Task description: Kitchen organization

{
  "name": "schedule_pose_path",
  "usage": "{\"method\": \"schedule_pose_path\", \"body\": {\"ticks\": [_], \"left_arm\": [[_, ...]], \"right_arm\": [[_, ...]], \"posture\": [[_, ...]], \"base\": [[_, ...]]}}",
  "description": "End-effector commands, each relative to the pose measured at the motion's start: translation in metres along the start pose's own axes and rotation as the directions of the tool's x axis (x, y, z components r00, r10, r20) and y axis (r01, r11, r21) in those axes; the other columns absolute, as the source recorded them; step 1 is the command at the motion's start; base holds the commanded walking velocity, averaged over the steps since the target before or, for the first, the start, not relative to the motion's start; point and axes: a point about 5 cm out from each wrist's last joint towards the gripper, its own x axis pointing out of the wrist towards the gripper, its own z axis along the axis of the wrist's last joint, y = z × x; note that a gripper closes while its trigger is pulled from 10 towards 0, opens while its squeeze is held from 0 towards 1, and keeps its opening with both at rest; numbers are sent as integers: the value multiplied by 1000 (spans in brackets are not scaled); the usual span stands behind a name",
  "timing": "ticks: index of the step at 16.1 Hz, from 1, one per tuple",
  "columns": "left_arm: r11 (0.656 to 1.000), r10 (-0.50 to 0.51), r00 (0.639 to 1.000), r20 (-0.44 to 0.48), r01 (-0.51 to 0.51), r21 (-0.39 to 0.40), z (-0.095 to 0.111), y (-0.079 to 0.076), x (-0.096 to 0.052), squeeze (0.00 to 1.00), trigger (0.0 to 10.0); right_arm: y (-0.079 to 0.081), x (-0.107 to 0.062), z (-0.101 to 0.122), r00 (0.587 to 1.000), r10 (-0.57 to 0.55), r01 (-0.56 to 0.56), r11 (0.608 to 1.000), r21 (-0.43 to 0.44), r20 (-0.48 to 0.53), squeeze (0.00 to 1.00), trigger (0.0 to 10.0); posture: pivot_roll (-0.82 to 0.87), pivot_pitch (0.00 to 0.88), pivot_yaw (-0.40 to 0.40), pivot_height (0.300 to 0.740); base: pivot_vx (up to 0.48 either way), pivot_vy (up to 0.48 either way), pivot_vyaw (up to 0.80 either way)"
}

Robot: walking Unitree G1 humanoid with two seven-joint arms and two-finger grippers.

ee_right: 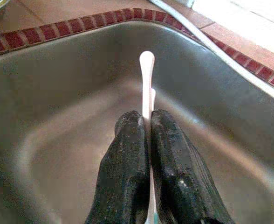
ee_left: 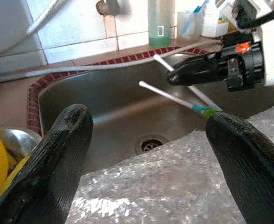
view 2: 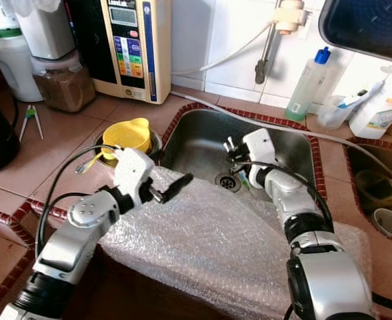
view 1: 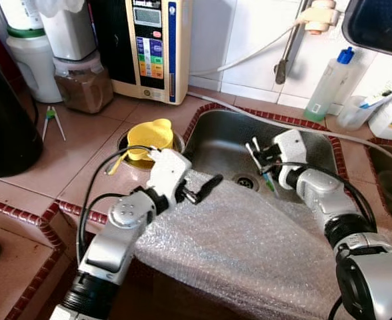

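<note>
My right gripper [ee_right: 145, 119] hangs over the steel sink [view 1: 219, 143], shut on a pair of thin white sticks [ee_left: 174, 95] joined at a green end. The sticks poke out past the fingertips toward the sink's back left corner. My left gripper [view 1: 206, 187] is open with nothing between its fingers. It hovers just above the sheet of bubble wrap [view 1: 249, 247] that drapes over the sink's front rim, near the drain [view 1: 245, 181]. A yellow cup [view 1: 149, 137] sits in a metal bowl on the counter left of the sink.
A similar green-ended pair of sticks [view 1: 53, 121] lies on the tiled counter at the left. A black kettle [view 1: 6, 120], a jar [view 1: 83, 83] and a water purifier [view 1: 153, 47] stand at the back left. A soap bottle [view 1: 328, 83] stands behind the sink.
</note>
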Motion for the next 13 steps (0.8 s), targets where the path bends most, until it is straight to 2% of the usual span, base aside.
{"method": "schedule_pose_path", "body": {"ticks": [1,4,6,10,11,13], "left_arm": [[1000,18,1000,9,-18,-19,2,-2,2,1000,10000],[999,12,1000,-6,-13,-44,-1,-8,4,1000,10000],[999,12,1000,-22,-12,-41,-3,-9,5,1000,10000],[998,-33,997,-67,30,-48,-9,-12,3,1000,10000],[999,-25,997,-68,22,-44,-9,-11,3,1000,10000],[998,52,998,-48,-53,-30,-4,-3,4,1000,10000]], "right_arm": [[3,-2,-6,1000,20,-20,1000,-16,-9,1000,10000],[0,-3,-8,999,-32,32,999,5,-5,1000,10000],[1,-5,-14,999,-47,46,996,77,10,1000,10000],[7,-8,-29,999,-12,15,999,48,-46,1000,10000],[8,-8,-28,999,-10,12,998,64,-39,1000,10000],[11,-5,-15,998,-2,-2,997,75,56,1000,10000]], "posture": [[36,0,-2,740],[25,0,-1,740],[19,0,4,740],[9,0,24,740],[8,0,24,740],[9,0,17,740]], "base": [[0,0,0],[0,0,0],[0,0,0],[0,0,0],[0,0,0],[0,0,0]]}}
